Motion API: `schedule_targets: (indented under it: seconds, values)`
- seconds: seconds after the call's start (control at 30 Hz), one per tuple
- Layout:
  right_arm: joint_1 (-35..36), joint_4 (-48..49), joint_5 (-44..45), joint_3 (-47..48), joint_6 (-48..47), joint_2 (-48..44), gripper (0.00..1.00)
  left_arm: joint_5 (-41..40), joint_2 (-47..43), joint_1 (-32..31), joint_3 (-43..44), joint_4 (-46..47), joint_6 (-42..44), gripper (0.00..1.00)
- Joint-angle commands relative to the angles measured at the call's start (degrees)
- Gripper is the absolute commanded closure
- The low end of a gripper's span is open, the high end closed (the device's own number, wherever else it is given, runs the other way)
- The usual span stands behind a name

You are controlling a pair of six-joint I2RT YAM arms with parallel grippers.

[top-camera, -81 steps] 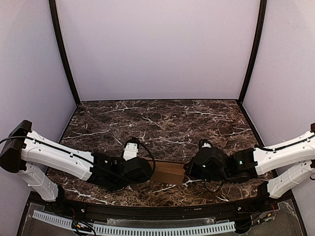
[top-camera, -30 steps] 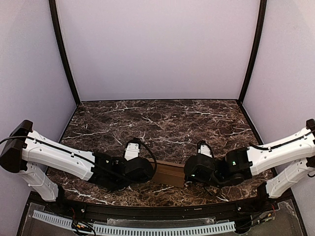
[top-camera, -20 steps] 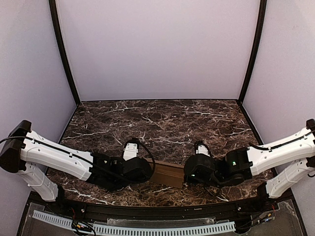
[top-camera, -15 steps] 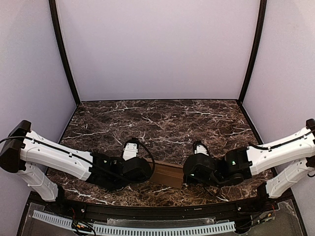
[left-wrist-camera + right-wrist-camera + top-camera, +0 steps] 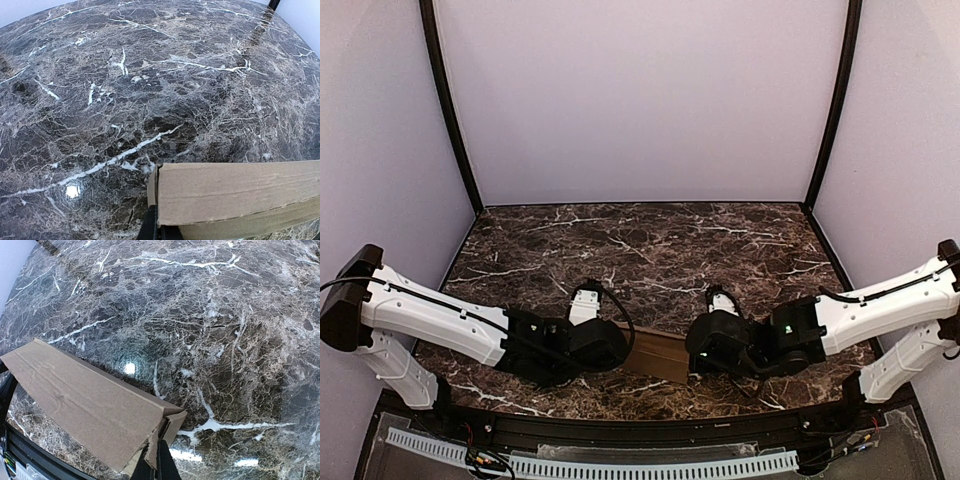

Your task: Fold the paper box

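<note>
Paper box (image 5: 656, 355) held at middle of near edge of table (image 5: 650, 240). Ends pinched by left gripper (image 5: 155, 226) and right gripper (image 5: 161, 461). Long walls raised; right end flap judged untucked, closing left.

Open marble table (image 5: 650, 240) behind paper box (image 5: 658, 352); walls (image 5: 640, 100) on three sides.

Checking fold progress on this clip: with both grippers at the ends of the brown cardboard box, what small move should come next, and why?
Probably nudge the right gripper toward the left gripper to close the end. Each holds one end of the plain brown cardboard box, and the right wrist view shows the end flap ajar.
</note>
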Motion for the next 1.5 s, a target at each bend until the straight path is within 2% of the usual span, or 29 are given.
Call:
schedule_targets:
  seconds: [0.0, 0.8, 1.07, 1.27, 1.47]
  values:
    - [1.18, 1.13, -5.15, 1.33, 0.01, 3.18, 1.0, 11.1, 3.25, -0.16, -2.43, -6.94, 0.77, 1.0]
    - [1.07, 3.28, -9.41, -1.64, 2.57, 9.23, 1.0, 11.21, 2.24, -1.19, -3.85, -5.73, -0.61, 1.0]
    - [1.04, 2.16, -8.46, -3.06, 3.72, 7.06, 1.0, 9.81, 1.13, -1.19, -4.44, -4.55, -1.51, 1.0]
    - [0.29, 1.41, -5.73, -1.44, 1.53, 4.7, 0.82, 8.61, 1.11, -1.1, -4.17, -3.6, -1.8, 1.0]
    - [-0.8, 1.34, -4.84, -1.5, -0.91, -0.04, 0.71, 6.52, 2.72, -1.0, -2.29, -7.18, -5.15, 1.0]
